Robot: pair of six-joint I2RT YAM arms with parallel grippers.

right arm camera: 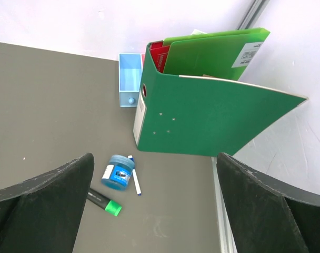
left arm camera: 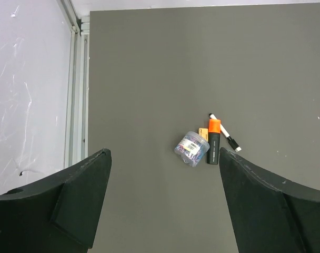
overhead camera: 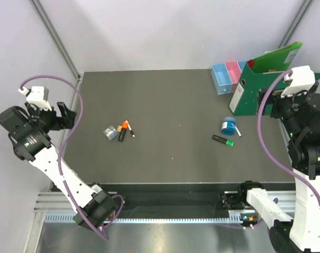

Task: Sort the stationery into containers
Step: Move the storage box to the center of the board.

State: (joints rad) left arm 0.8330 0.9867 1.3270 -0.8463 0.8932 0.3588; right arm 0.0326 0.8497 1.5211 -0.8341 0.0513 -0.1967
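Pale grey walls are closing in a dark grey table [overhead camera: 170, 100], and a big green binder [overhead camera: 253, 90] is standing upright at its far right corner, with red and green folders showing in its open top. Everything else is placed from that binder.

A row of small open bins [overhead camera: 226, 77] is sitting just beside the binder, on its far left side. A light blue bin [right arm camera: 129, 79] and a pink one [overhead camera: 233, 70] are showing, while the binder is hiding the rest of the row.

On the binder's near side, a round blue tub [right arm camera: 118, 172] is resting on the table close to it. A thin white pen [right arm camera: 135, 182] is lying right against the tub. A black marker with a green cap [right arm camera: 104, 202] is lying just beyond them, a little further from the binder.

Well to the left of the binder, a black marker with an orange cap [left arm camera: 213, 141] is lying flat. A second thin white pen [left arm camera: 226, 136] is lying close along one side of it, and a small clear box of coloured clips [left arm camera: 191, 148] is sitting on its other side.

The left jaws are hanging far to the binder's left, spread wide and gripping nothing. The right jaws are hovering above the binder, also spread wide with nothing between them.
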